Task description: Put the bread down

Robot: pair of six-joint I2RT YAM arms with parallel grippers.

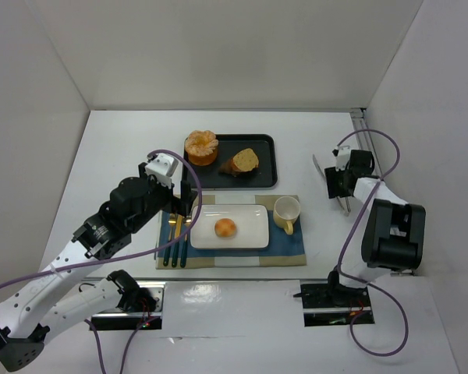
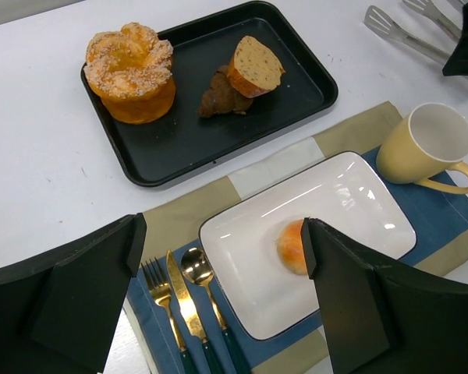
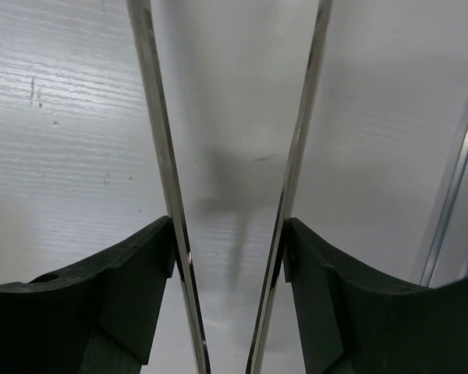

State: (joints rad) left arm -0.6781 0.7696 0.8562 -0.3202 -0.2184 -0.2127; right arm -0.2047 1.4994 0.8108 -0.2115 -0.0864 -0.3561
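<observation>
Bread (image 1: 226,227) sits on the white plate (image 1: 249,234), roughly mid-plate, on the placemat (image 1: 292,248) at the table's near-centre. It touches neither gripper. Left gripper (image 1: 187,204) hangs over the plate's left end, high above the cutlery (image 1: 175,245), jaws wide apart and empty. In the left wrist view the bread is partly hidden behind the finger (image 2: 351,312) on the right of that view, so it lies off-centre from the jaw gap, toward the table's right edge. Right gripper (image 3: 228,234) is well apart near the right edge of the table, fingers pressed on the outsides of the tongs (image 3: 160,156), so clamped on them; tong arms splayed, nothing between the blades. Left arm is clearly the nearer one. The bread is ball-like, so there's no long axis to align with and any approach angle works. My read: the bread looks already delivered to the plate. If it needs a nudge, the left jaws must shift right to centre on it, while the tongs would have to cross past the yellow cup (image 1: 286,210) at the plate's right end.
</observation>
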